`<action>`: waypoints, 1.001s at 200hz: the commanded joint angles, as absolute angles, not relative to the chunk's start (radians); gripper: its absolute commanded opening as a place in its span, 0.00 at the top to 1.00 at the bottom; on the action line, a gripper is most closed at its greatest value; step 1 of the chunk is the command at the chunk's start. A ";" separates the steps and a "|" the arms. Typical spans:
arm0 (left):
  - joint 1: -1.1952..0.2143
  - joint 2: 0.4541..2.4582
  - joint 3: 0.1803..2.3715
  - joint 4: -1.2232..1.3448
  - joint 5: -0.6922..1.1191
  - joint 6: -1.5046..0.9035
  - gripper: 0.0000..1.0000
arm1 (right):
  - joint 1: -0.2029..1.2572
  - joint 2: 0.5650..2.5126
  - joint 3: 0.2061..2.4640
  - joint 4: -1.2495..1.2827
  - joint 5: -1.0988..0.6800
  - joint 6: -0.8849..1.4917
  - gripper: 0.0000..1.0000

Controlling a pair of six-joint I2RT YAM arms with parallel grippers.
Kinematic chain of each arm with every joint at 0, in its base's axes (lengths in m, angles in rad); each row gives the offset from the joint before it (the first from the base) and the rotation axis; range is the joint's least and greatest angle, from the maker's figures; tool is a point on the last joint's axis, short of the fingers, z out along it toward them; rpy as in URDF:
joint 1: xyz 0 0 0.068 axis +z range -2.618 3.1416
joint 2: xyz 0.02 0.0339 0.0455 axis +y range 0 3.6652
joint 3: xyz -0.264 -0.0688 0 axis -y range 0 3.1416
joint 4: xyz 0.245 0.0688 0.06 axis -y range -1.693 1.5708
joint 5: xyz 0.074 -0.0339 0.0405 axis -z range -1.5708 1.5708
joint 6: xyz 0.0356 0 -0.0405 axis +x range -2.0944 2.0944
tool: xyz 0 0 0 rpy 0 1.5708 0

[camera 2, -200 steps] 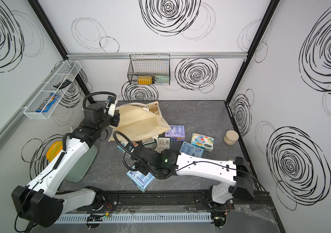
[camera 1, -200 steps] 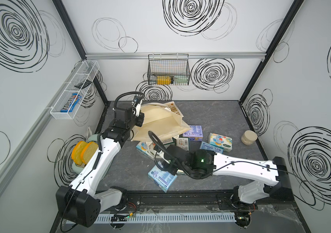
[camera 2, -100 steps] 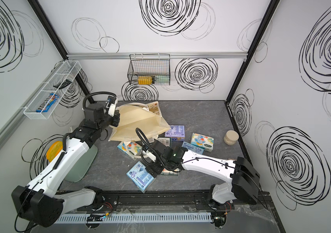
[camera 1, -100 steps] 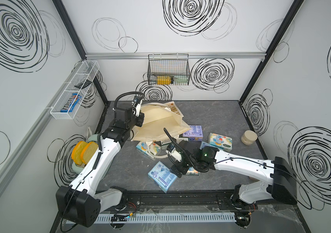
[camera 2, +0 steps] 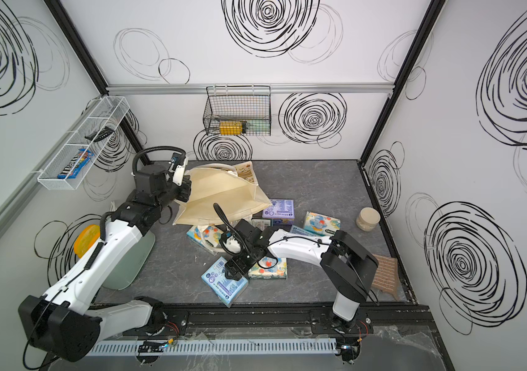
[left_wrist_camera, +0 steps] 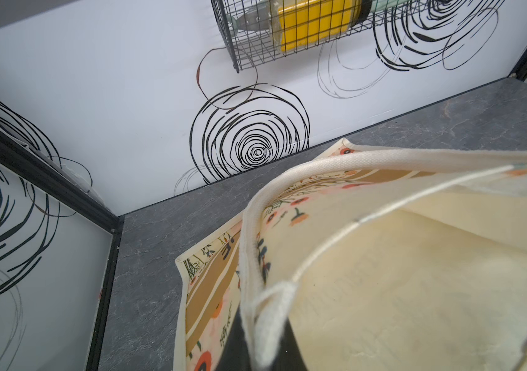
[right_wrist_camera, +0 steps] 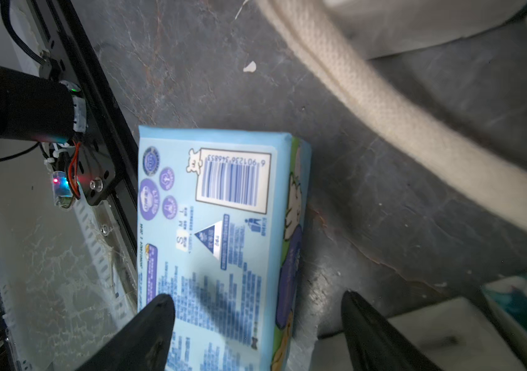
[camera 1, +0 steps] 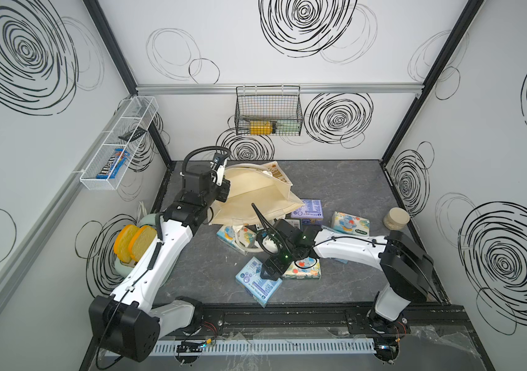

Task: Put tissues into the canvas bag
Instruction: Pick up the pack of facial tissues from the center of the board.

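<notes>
Tabletop (camera 1: pixel 345 180): a dark grey, stone-look slab, boxed in by white walls with black swirls.
Canvas bag (camera 1: pixel 252 196): slumped at the back left of the tabletop, with its cream lining showing in both top views. One loop handle (camera 1: pixel 243 245) trails forward across an elephant pack (camera 1: pixel 230 234).
Left claw (camera 1: pixel 224 191): clamped tight on the bag's rim, holding that edge up.
Right claw (right_wrist_camera: pixel 255 305): jaws spread wide and gripping nothing, pointing down over the light blue pack (right_wrist_camera: pixel 223 208). I cannot tell whether a finger touches the wrapper.
Tissues: scattered on the tabletop in front of the bag. The light blue pack lies barcode up near the front edge. A second elephant pack (camera 1: pixel 303 269) lies just beside it, partly under the right arm. The purple pack (camera 1: pixel 308 208) sits against the bag.
Jar (camera 1: pixel 396 218): round and beige, by the right wall and well apart from the claws.
</notes>
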State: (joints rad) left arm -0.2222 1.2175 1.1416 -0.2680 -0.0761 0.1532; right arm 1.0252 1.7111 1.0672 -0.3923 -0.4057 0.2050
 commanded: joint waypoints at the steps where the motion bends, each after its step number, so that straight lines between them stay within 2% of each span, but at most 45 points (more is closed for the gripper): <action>1: -0.221 1.216 1.149 -0.224 -0.075 0.146 1.00 | 1.060 1.721 1.092 -0.395 -0.416 0.218 0.14; 21: -0.217 1.216 1.149 -0.224 -0.071 0.145 1.00 | 1.079 1.745 1.092 -0.389 -0.422 0.224 0.16; 57: -0.219 1.210 1.146 -0.224 -0.073 0.146 1.00 | 1.076 1.779 1.027 -0.321 -0.440 0.255 0.33; 62: -0.219 1.210 1.146 -0.223 -0.072 0.146 1.00 | 1.074 1.779 1.017 -0.310 -0.443 0.260 0.37; 77: -0.219 1.210 1.147 -0.224 -0.071 0.146 1.00 | 1.067 1.781 0.989 -0.286 -0.449 0.268 0.56; 104: -0.218 1.210 1.147 -0.222 -0.069 0.146 1.00 | 1.057 1.778 0.959 -0.267 -0.446 0.277 0.78; 116: -0.218 1.212 1.147 -0.222 -0.069 0.146 1.00 | 1.055 1.769 0.951 -0.263 -0.439 0.280 0.81; 145: -0.219 1.210 1.146 -0.224 -0.071 0.146 1.00 | 1.055 1.734 0.959 -0.279 -0.435 0.288 1.00; 200: -0.221 1.213 1.147 -0.223 -0.074 0.147 1.00 | 1.048 1.560 1.047 -0.368 -0.435 0.302 1.00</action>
State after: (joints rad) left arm -0.2218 1.2175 1.1416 -0.2680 -0.0753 0.1532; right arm 1.0554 1.6642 0.9852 -0.2867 -0.4534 0.2974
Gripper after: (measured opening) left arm 0.100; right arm 0.097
